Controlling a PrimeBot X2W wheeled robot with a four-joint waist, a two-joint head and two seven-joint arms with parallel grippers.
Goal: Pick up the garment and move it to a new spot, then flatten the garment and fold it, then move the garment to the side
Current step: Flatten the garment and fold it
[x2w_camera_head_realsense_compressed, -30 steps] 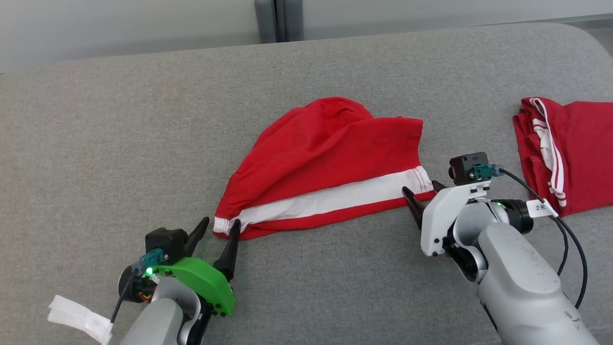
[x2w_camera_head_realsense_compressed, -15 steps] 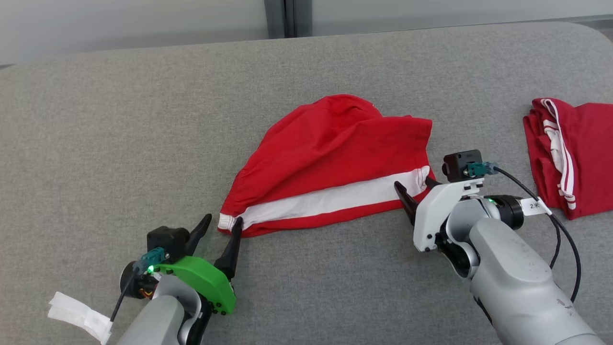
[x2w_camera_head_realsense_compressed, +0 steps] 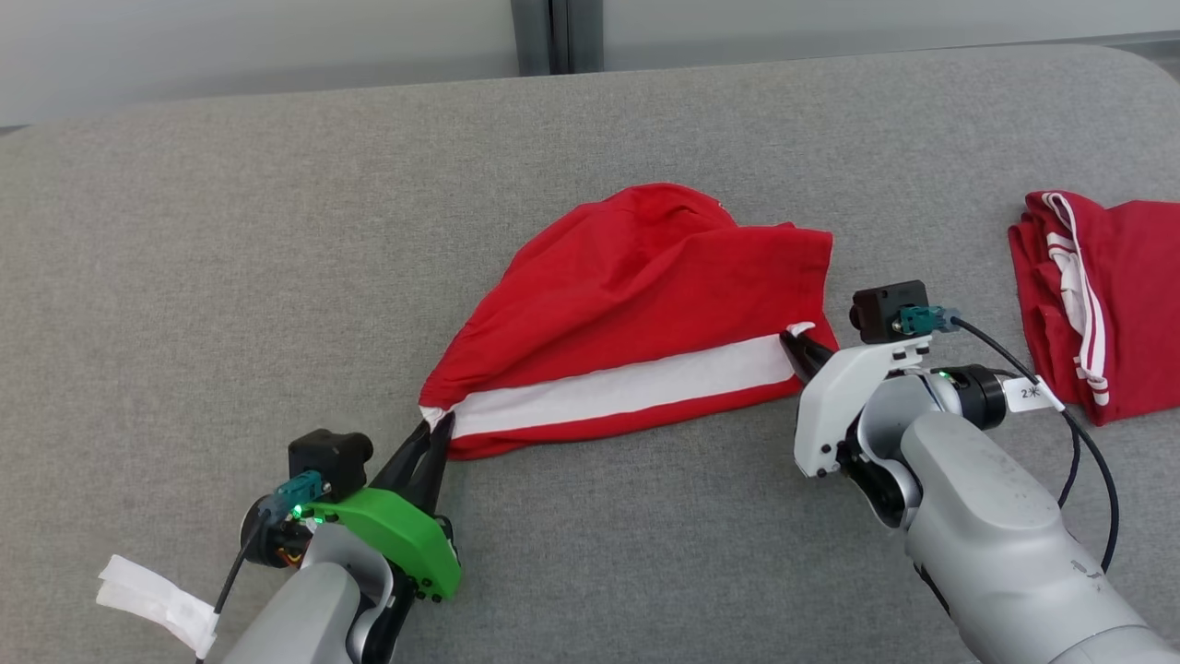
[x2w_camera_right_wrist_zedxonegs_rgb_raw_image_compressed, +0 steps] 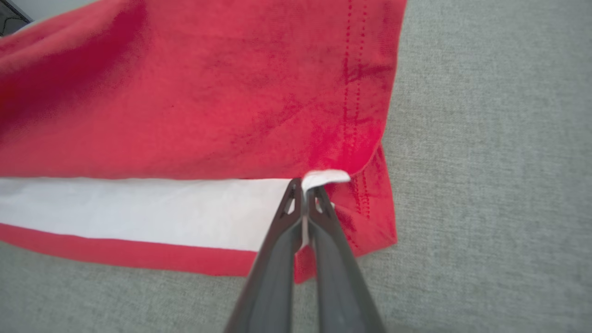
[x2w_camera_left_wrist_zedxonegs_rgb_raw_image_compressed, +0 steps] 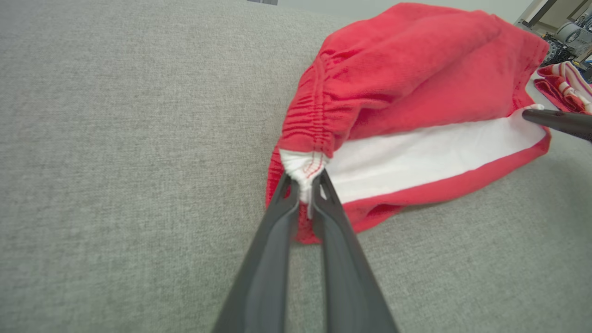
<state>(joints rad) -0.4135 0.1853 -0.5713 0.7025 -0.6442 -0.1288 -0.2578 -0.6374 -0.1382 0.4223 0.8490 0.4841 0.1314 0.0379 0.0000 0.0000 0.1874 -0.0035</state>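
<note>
**Lift both corners together, level and slow**

Find the garment (x2w_camera_head_realsense_compressed: 636, 304), red with a white stripe (x2w_camera_head_realsense_compressed: 618, 387), lying rumpled at the middle of the grey surface (x2w_camera_head_realsense_compressed: 230, 277), its bulk domed toward 12 o'clock. Note the left gripper (x2w_camera_head_realsense_compressed: 435, 426) at the garment's 8 o'clock, clenched on the gathered white end of the stripe at the waistband corner. See the cloth pinched between the fingers (x2w_camera_left_wrist_zedxonegs_rgb_raw_image_compressed: 273, 240) in the left wrist view. Note the right gripper (x2w_camera_head_realsense_compressed: 795, 339) at the garment's 3 o'clock, likewise clenched on the stripe's other end, with a small white curl of hem poking out above the tips in the right wrist view.

Judge the step as the pick-up: both grips made, lift not yet begun. Raise both ends at one pace, so neither corner drags. Draw them slightly apart, toward 9 and 3 o'clock, to pull the near edge taut and let the bulk hang free. Mind the right-hand bite, seemingly just a narrow fold of hem, and avoid any jerk. Carry well clear of the second red garment (x2w_camera_head_realsense_compressed: 1097, 295), folded at far 3 o'clock, and choose open surface for the set-down.

As for containers, report none: just cloth lying on flat padding
</note>
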